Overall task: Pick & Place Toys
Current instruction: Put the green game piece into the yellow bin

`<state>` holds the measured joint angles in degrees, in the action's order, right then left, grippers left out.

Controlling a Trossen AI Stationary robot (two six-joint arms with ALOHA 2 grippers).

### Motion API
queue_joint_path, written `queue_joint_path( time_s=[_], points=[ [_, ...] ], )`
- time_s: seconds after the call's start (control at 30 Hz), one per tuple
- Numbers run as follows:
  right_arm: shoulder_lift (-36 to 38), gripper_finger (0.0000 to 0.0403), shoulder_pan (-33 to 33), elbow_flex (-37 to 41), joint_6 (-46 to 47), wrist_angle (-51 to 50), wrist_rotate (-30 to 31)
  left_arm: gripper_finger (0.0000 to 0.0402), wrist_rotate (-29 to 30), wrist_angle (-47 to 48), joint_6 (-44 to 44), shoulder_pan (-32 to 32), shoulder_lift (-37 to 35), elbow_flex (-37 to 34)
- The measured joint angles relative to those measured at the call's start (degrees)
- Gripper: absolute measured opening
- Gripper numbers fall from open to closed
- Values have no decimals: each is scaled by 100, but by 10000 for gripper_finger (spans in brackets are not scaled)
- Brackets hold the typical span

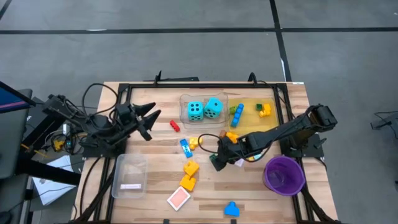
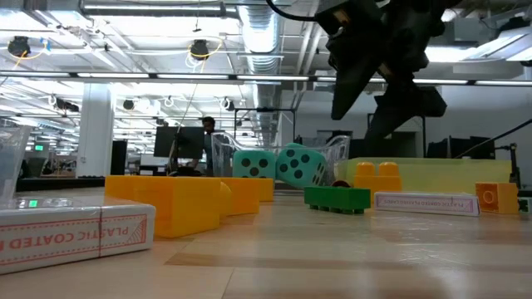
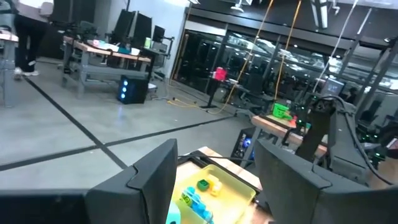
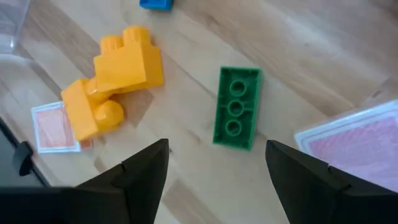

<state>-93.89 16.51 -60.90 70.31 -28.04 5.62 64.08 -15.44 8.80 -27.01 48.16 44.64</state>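
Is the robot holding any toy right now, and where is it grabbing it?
No, nothing is held. The right gripper hangs open above the green brick, and the left gripper is open and empty too.

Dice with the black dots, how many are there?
2. Both turquoise dice sit side by side inside the clear tray at the table's far edge: the left die and the right die. None seem hidden elsewhere.

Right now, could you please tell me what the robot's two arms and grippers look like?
Both arms are dark, nearly black, and jointed. The left gripper and the right gripper each end in two dark wedge-shaped fingers. Black cables loop behind the left arm; orange-yellow parts show near the right arm's wrist.
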Motion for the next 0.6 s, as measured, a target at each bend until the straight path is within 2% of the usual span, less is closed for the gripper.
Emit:
queue_joint_path(
  time_s=[0.17, 0.6],
  points=[
    [-47, 260, -92, -4, -132, -5, 80, 209, -136, 0, 2, 53, 0, 0],
    [-1077, 260, -63, -235, -132, 214, 154, 209, -165, -3, 5, 53, 0, -2]
  ],
)
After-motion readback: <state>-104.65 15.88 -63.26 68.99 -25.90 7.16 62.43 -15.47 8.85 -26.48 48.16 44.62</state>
